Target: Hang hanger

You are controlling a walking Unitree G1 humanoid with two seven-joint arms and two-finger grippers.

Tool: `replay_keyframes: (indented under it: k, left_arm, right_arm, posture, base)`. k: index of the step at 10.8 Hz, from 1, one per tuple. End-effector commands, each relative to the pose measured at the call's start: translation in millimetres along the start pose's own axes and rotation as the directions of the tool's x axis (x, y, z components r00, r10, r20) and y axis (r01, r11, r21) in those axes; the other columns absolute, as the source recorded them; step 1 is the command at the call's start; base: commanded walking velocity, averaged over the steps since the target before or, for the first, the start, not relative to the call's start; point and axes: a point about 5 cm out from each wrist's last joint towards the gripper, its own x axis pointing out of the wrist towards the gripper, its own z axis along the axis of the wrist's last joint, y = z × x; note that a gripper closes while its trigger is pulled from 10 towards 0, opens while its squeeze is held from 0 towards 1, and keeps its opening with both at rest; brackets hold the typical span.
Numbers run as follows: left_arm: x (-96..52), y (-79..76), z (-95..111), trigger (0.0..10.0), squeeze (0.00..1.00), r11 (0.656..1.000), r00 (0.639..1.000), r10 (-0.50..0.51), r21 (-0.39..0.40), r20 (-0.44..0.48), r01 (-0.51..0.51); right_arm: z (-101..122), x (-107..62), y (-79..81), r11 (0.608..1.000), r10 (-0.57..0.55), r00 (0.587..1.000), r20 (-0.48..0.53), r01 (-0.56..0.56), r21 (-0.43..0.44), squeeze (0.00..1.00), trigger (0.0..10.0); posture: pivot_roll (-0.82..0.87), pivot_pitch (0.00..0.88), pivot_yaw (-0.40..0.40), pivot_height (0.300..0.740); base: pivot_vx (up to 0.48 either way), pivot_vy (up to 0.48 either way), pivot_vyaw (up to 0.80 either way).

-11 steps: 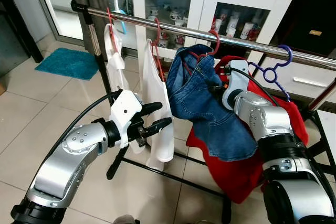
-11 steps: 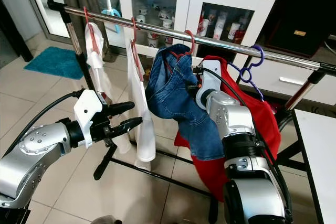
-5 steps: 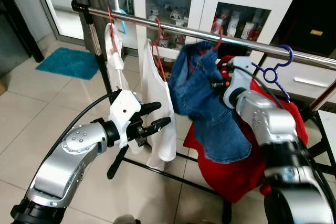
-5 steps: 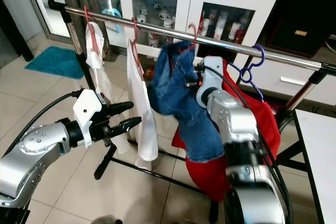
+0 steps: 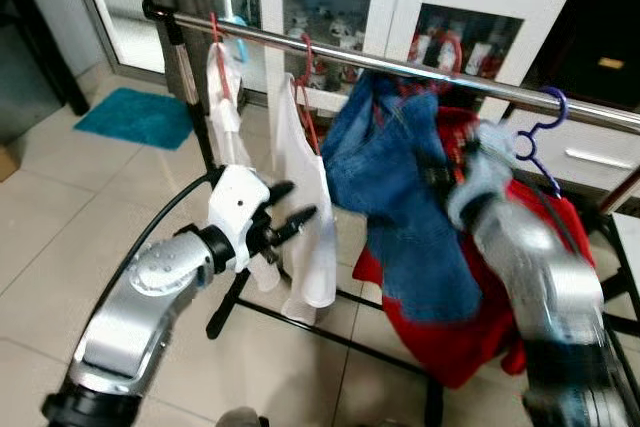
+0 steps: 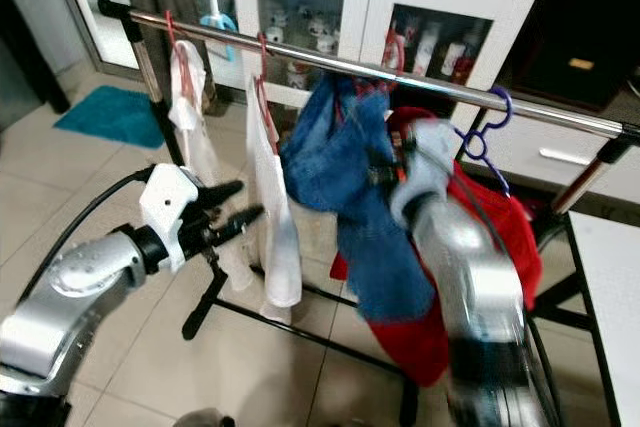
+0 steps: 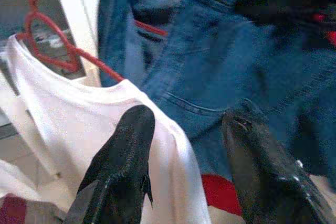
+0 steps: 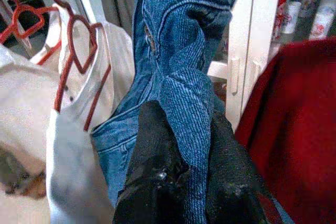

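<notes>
left eye view: chrome clothes rail (image 5: pixel 300 44) runs from 10 o'clock to 3 o'clock across the frame. on it, from the 10 o'clock end: a white garment on a red wire hanger (image 5: pixel 222 87), a white sleeveless top on a second red hanger (image 5: pixel 305 187), then the blue denim jeans on a red plastic hanger (image 5: pixel 405 197), with its red hook (image 5: pixel 452 47) at the rail at about 1 o'clock. cannot tell whether the hook is seated over the bar or just beside it; motion blur there. a purple hanger (image 5: pixel 540 127) hangs further toward 3 o'clock, with a red garment (image 5: pixel 480 327) on it.

right tool (image 8: pixel 184 182): in the right wrist view the two black fingers are pinching a fold of the denim. right arm blurred in both eye views.

left tool (image 5: pixel 285 222): fingers spread, holding nothing, near the white top at about 8 o'clock of the jeans. left wrist view looks across the white top to the denim.

step in hand (judgement): seating the jeans hanger on the rail, near the end of the task.

to do it well: carry the hook over the bar and lower it until the bar takes the weight before letting go of the denim. keep it in the gap between the second red hanger and the purple one. release slowly; the heavy denim may swing or tip the hanger.
</notes>
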Motion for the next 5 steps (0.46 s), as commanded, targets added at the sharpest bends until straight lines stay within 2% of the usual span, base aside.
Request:
replay_keyframes:
  k: [1, 2, 5]
  left_arm:
    - [-2.4, 6.5, -6, 10.0, 0.00, 0.996, 0.996, 0.085, -0.032, -0.025, -0.086]
    - [-2.5, 7.6, -6, 10.0, 0.00, 0.993, 0.993, 0.121, -0.014, -0.006, -0.121]
    - [-3.4, 3.0, -8, 10.0, 0.00, 0.990, 0.990, 0.140, -0.021, 0.002, -0.140]
  right_arm:
    - [9, -9.4, 6.5, 1.000, 0.023, 0.998, 0.063, -0.022, -0.018, 0.00, 0.0]
    - [-1, -23.6, 10.1, 1.000, -0.007, 0.997, 0.071, 0.006, 0.010, 0.00, 0.0]
    - [-24, -46.3, 20.6, 0.994, -0.085, 0.994, 0.064, 0.080, 0.074, 0.00, 0.0]
  posture:
    - [0.07, 0.047, -0.042, 0.740]
    - [0.07, 0.054, -0.051, 0.740]
    - [0.06, 0.026, -0.043, 0.740]
  base:
    - [0.000, 0.000, 0.00]
    - [0.000, 0.000, 0.00]
    - [0.000, 0.000, 0.00]
